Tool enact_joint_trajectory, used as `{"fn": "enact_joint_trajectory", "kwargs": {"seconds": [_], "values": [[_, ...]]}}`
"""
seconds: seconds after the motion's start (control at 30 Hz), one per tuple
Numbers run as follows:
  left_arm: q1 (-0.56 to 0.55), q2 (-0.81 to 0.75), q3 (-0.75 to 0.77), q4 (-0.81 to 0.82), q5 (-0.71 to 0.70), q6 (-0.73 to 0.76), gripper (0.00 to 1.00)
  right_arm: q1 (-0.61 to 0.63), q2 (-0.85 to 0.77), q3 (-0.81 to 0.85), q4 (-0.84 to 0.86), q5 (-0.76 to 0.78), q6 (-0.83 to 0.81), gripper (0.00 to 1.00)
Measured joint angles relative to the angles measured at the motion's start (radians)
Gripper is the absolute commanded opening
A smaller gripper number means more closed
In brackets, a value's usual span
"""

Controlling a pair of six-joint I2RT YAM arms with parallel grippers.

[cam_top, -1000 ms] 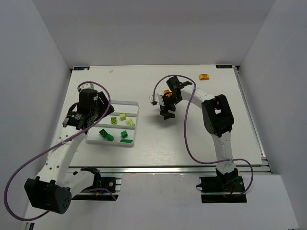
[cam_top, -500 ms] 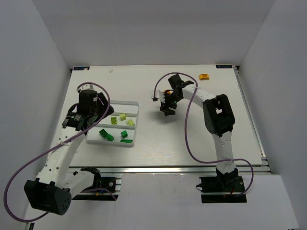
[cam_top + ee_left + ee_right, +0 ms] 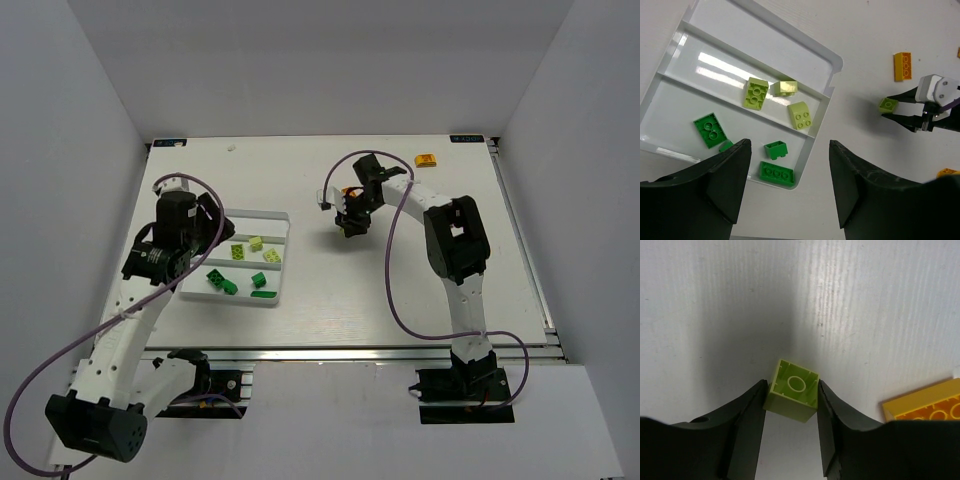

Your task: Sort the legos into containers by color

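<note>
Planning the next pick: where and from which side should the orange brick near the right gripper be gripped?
Probably its two long side faces, from straight above: the orange brick lies flat on the table, longer than wide, long sides unobstructed.

glossy white plastic tray (image 3: pixel 832 64), ribbed matt table (image 3: pixel 865 305)

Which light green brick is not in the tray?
The light green brick pinched between the right fingers, away from the tray. The other three lie in the tray's middle compartment.
</note>
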Motion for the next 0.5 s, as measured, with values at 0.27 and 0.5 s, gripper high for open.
{"fn": "enact_joint_trajectory", "kwargs": {"seconds": [0.27, 0.5], "values": [[0.000, -0.159, -0.028, 0.059, 0.008, -0.004, 0.73, 0.046, -0.004, 0.053, -0.080, -0.134, 0.037, 0.20], [0.000, -0.270, -0.081, 0.087, 0.008, -0.034, 0.73, 0.237, -0.029, 0.140, 0.042, -0.239, 0.214, 0.24]]}}
